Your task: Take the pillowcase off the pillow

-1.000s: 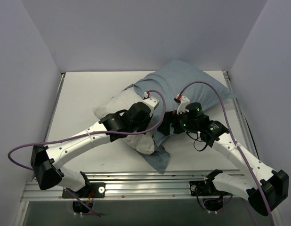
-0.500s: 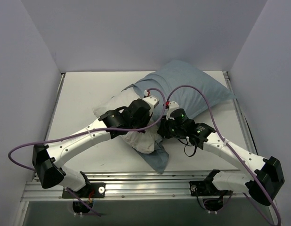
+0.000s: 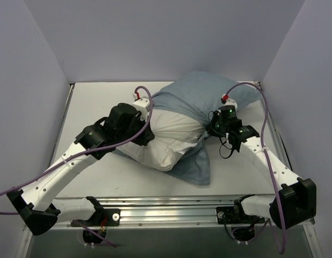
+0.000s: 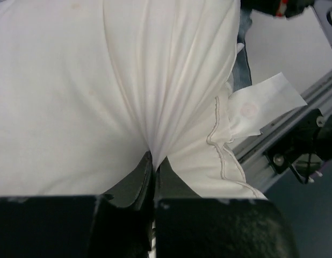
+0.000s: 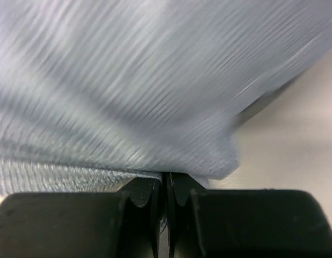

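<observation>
The white pillow (image 3: 168,140) lies mid-table, its near part bare and bulging out of the blue-grey pillowcase (image 3: 201,94), which covers its far right end and trails a flap toward the front. My left gripper (image 3: 149,130) is shut on a pinch of the pillow's white cloth (image 4: 101,80); the jaws (image 4: 154,164) meet on the gathered folds, beside a small white tag (image 4: 262,102). My right gripper (image 3: 209,129) is shut on the pillowcase's edge (image 5: 128,80), with the fabric clamped at the fingertips (image 5: 166,180). A sliver of pillowcase (image 4: 242,70) shows past the pillow.
The white table (image 3: 96,107) is walled on the left, back and right. A metal rail (image 3: 171,207) runs along the near edge, seen also in the left wrist view as a grey rail (image 4: 273,156). Purple cables loop over both arms.
The right gripper closed on the pillowcase and pulled right; the left arm drew the pillow left. Much more white pillow now shows outside the pillowcase.
</observation>
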`<state>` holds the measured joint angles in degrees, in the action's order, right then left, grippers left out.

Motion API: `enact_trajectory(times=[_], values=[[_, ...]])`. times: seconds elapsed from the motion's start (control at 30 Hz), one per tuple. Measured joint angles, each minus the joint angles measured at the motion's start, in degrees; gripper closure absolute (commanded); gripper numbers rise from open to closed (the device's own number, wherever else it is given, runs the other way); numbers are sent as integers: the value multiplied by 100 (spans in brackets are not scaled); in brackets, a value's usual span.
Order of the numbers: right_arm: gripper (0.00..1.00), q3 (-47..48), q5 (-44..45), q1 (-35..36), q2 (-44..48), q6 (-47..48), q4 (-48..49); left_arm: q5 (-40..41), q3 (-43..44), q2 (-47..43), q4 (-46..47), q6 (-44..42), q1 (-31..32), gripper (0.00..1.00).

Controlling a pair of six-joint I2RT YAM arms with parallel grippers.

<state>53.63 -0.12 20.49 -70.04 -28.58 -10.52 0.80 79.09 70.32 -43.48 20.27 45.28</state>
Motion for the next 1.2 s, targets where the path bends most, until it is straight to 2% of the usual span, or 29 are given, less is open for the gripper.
enact_trajectory(times=[0.2, 0.4, 0.47, 0.5, 0.53, 0.57, 0.6, 0.63, 0.67, 0.7, 0.77, 0.93, 1.07, 1.2], values=[[100, 289, -422, -1080, -382, -192, -232, -671, 2, -667, -673, 114, -168, 98], [100, 575, -855, -1582, -640, -275, -560, -1515, -50, -752, -684, 157, -280, 98], [91, 616, -1029, -1639, -695, -219, -612, -1725, -267, -798, -640, 162, -306, 98], [86, 616, -1095, -1655, -699, -162, -656, -1805, -455, -859, -629, 173, -319, 91], [72, 616, -1158, -1657, -693, -94, -710, -1847, -610, -922, -621, 186, -328, 55], [66, 616, -1209, -1661, -660, 0, -772, -1867, -756, -1001, -616, 184, -332, 38], [60, 616, -1176, -1663, -616, 92, -815, -1908, -841, -1093, -745, 227, -343, 24], [49, 619, -1086, -1683, -540, 195, -822, -1910, -892, -1220, -896, 267, -350, 15], [45, 632, -981, -1716, -409, 341, -835, -1910, -887, -1344, -999, 313, -363, 4], [41, 645, -942, -1742, -330, 380, -846, -1899, -868, -1462, -1005, 358, -369, 1], [32, 752, -903, -1746, 7, 562, -901, -1873, -693, -1539, -1008, 442, -378, 6], [16, 1231, -999, -1394, 669, 970, -1060, -1694, -114, -1130, -772, 544, -455, 6], [12, 1622, -1305, -977, 704, 1351, -1119, -1440, -57, -396, -439, 608, -767, 6], [8, 2103, -1482, -476, 247, 1729, -1165, -1259, -166, 592, -96, 603, -1097, 6]])
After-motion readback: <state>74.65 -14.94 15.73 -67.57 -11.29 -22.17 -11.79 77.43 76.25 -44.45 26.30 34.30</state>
